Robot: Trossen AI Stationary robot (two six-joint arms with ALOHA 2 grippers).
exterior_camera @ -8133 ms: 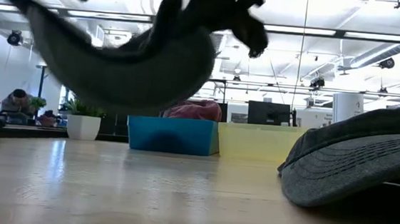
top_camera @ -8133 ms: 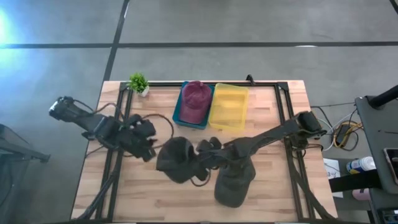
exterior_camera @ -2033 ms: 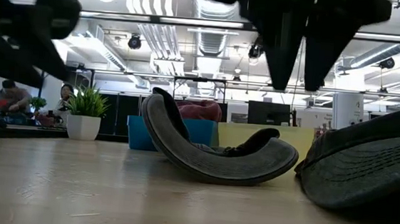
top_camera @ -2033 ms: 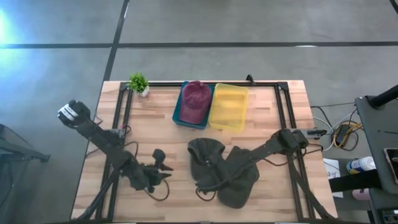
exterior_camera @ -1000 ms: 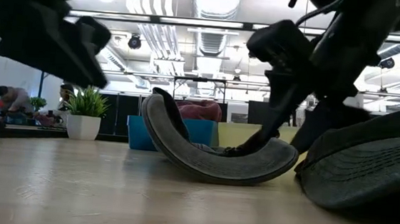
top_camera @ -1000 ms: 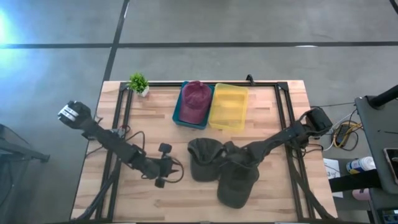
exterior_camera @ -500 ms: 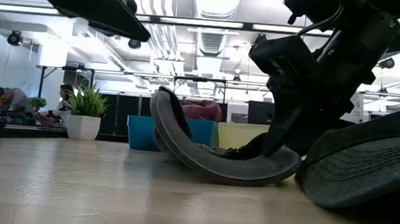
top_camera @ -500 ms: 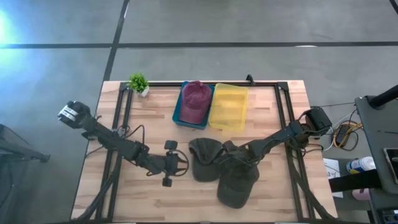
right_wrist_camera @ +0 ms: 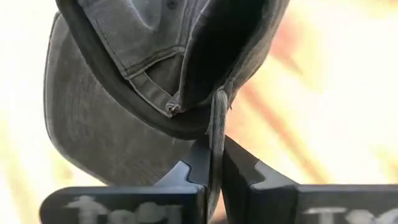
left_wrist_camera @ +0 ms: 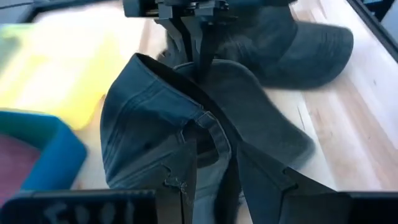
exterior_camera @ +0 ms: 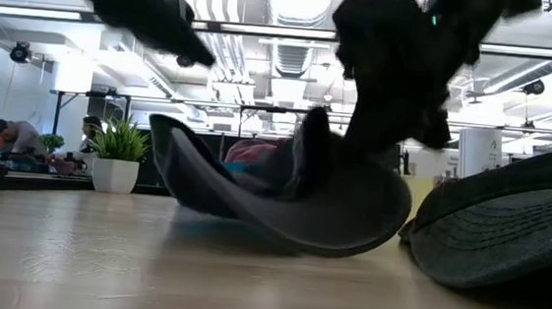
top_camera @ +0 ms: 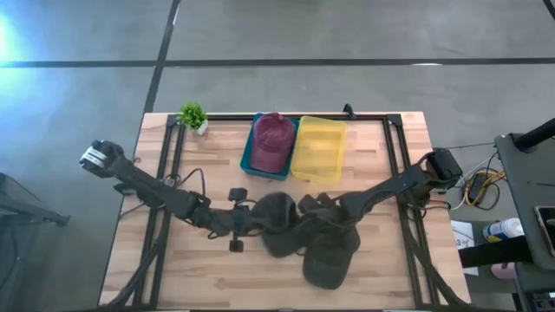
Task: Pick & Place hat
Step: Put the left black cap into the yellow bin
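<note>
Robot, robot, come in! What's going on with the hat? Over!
Right gripper shut on grey cap, one side raised off table. Left gripper part open near its opposite edge. Second cap close alongside.

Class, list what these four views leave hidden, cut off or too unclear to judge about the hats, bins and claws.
- Yellow bin: low view, hidden behind the lifted grey hat.
- Second grey hat: low view, cut off by the right edge.
- Maroon hat: left wrist view, only a blurred corner shows.
- Left claw: high view, its tips vanish under the hat.
- Right claw: low view, blurred overhead.
</note>
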